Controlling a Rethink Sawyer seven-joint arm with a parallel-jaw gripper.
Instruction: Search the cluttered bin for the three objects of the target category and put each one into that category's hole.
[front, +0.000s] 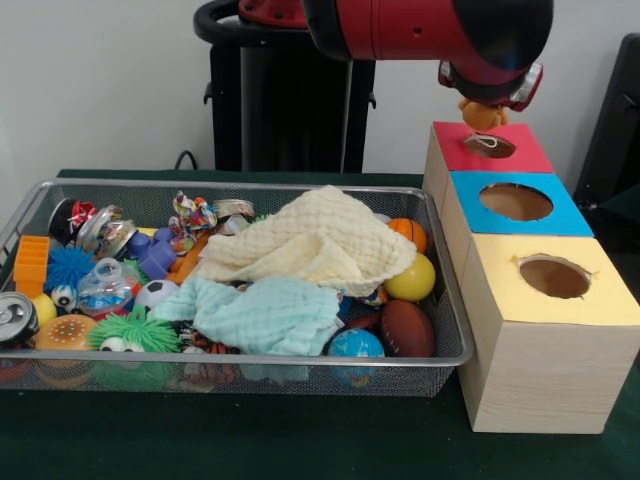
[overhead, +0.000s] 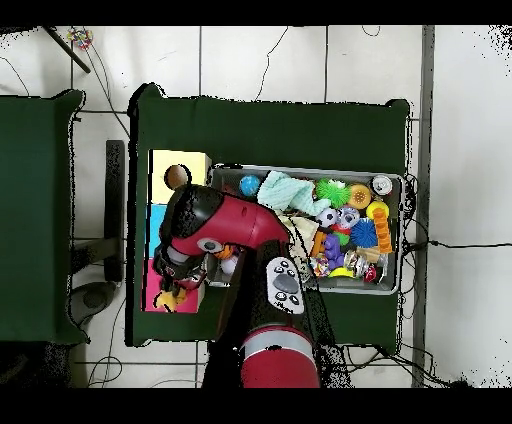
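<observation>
The wire mesh bin (front: 250, 357) stands on the green table, full of toys, balls, cans and two cloths; it also shows in the overhead view (overhead: 401, 232). My gripper (front: 487, 104) hangs right above the round hole (front: 491, 147) in the red top of the wooden box, at the far end of the box row. It is shut on a small orange toy (front: 483, 115), which hangs just above the hole. In the overhead view the gripper (overhead: 180, 283) and the orange toy (overhead: 170, 297) lie over the red top (overhead: 156, 297); the arm hides the hole there.
The blue-topped box hole (front: 516, 201) and the yellow-topped box hole (front: 554, 276) lie in front of the red one. In the bin, a cream cloth (front: 320, 240) and a pale green cloth (front: 270, 312) cover the middle. A yellow ball (front: 411, 278) and a brown football (front: 407, 327) lie at its right end.
</observation>
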